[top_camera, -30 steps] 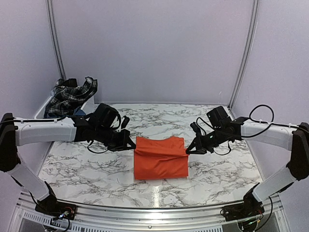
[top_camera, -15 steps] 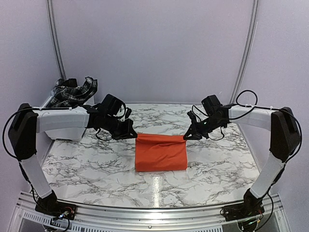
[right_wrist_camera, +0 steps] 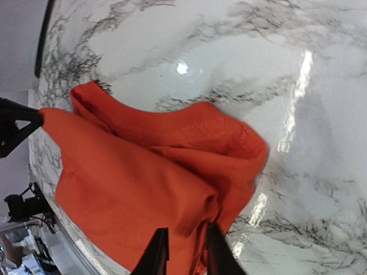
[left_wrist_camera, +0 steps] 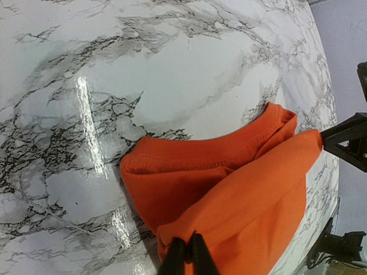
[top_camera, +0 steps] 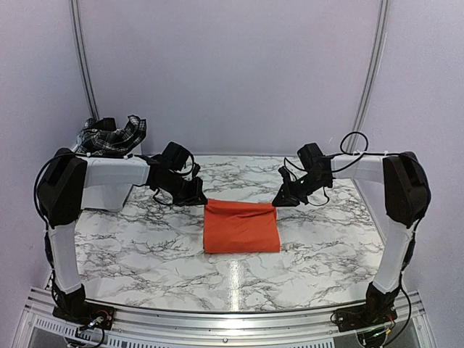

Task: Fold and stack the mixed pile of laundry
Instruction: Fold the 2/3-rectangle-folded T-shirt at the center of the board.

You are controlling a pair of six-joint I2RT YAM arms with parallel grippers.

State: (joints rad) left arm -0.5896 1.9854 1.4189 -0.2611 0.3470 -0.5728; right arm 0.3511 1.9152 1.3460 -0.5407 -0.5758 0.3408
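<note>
Two corners of the plain bright orange cloth T-shirt (top_camera: 241, 226), lying folded on the marbled bench (top_camera: 145, 246), are pinched by the left end effector (left_wrist_camera: 184, 252) and right end effector (right_wrist_camera: 182, 249) either side of it. We judge it light and limp, best held at its hemmed corners.

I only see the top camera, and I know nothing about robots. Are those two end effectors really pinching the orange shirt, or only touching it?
Observer: The left wrist camera shows the left end effector with its fingers pressed together on the top layer of the shirt.
Operator: And the other one?
Observer: On the right wrist camera, the right end effector has a bunch of cloth between fingers that stand slightly apart.
Operator: Is the shirt lying flat?
Observer: No. Up close, the top layer hangs raised between them, above a stitched hem resting on the table.
</note>
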